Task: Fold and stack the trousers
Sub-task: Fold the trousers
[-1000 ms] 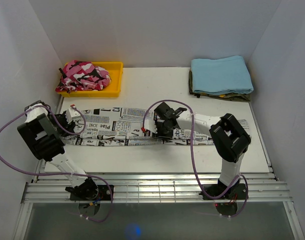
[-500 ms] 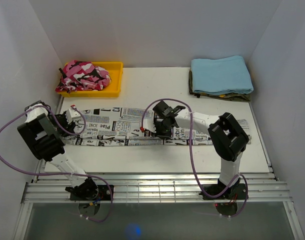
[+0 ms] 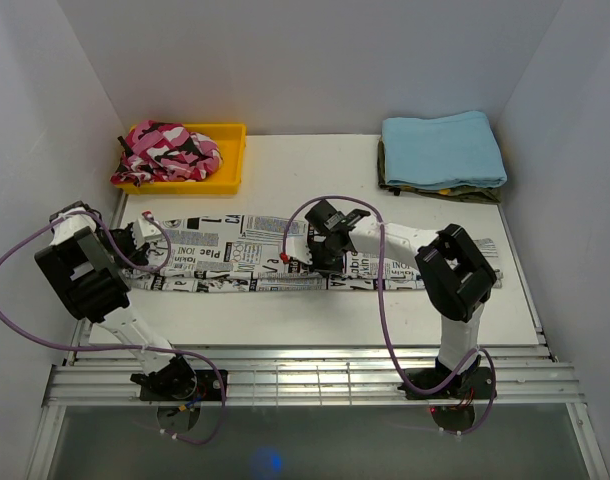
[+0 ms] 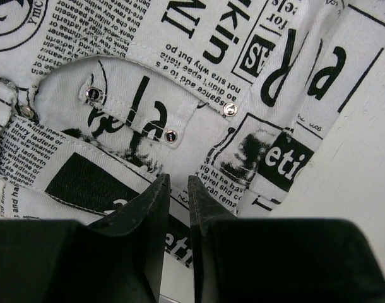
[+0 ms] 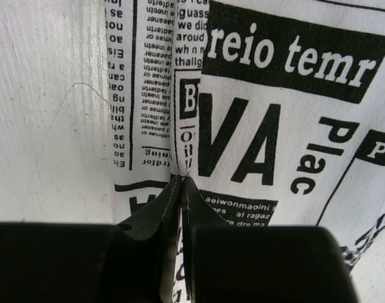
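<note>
our right gripper (image 5: 181, 180) pinches a thin ridge of trousers (image 3: 235, 255), the left gripper (image 4: 178, 182) looks near-shut, hold unclear, so cloth may slip.

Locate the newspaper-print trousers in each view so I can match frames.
Top external: trousers lie as a strip across the middle of the table.
Left wrist: trousers fill most of the frame, pocket rivets showing.
Right wrist: trousers fill centre and right.
Shared landmark: bare white table bordering them.

The trousers (image 3: 235, 262) lie across the table (image 3: 305, 170), a tray (image 3: 232, 150) behind-left, folded cloth (image 3: 440, 148) behind-right.
</note>
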{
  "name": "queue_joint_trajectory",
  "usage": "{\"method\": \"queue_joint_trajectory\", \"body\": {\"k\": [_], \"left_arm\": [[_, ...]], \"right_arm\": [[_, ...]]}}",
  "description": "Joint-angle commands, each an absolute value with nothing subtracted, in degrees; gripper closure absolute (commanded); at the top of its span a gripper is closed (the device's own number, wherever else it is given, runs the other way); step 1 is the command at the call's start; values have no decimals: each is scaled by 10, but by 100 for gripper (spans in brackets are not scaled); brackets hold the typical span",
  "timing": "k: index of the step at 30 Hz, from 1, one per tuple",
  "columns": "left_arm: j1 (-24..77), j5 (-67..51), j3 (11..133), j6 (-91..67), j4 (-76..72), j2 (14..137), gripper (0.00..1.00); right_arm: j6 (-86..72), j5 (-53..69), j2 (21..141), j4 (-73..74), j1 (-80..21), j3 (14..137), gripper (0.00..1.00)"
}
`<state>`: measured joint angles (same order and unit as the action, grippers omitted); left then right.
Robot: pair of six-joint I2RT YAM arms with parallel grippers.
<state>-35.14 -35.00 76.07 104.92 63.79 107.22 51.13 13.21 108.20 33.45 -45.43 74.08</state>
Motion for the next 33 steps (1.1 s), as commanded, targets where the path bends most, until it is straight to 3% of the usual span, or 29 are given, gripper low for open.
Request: {"method": "queue_joint_trajectory", "body": {"k": [1,5,7,9,10,11,12,15,24,33], "left_arm": [[-352,-356,754,1076,638,1062,71],[-353,-352,755,1076,633,1063,83],[-352,-352,755,1079,635,1061,97],[-353,-352,756,1088,645,1058,100],[-353,-353,756,1092,649,1056,98],[-353,-355,754,1096,652,1049,76],[-353,-356,749,1113,655,1043,64],[-352,-358,722,1144,643,1023,53],[-334,-345,729,1142,617,1050,52],[-330,-346,751,1181,688,1024,53]], "right_arm": [[503,138,1056,344,-454,766,92],[502,135,1053,343,-447,768,92],[503,136,1050,341,-442,770,92],[500,136,1049,341,-436,773,92],[498,137,1049,342,-433,775,92],[498,138,1050,342,-431,779,92],[498,137,1050,342,-432,780,92],[494,142,1053,343,-431,786,92],[488,154,1057,350,-431,789,92],[492,147,1070,356,-426,795,92]]}}
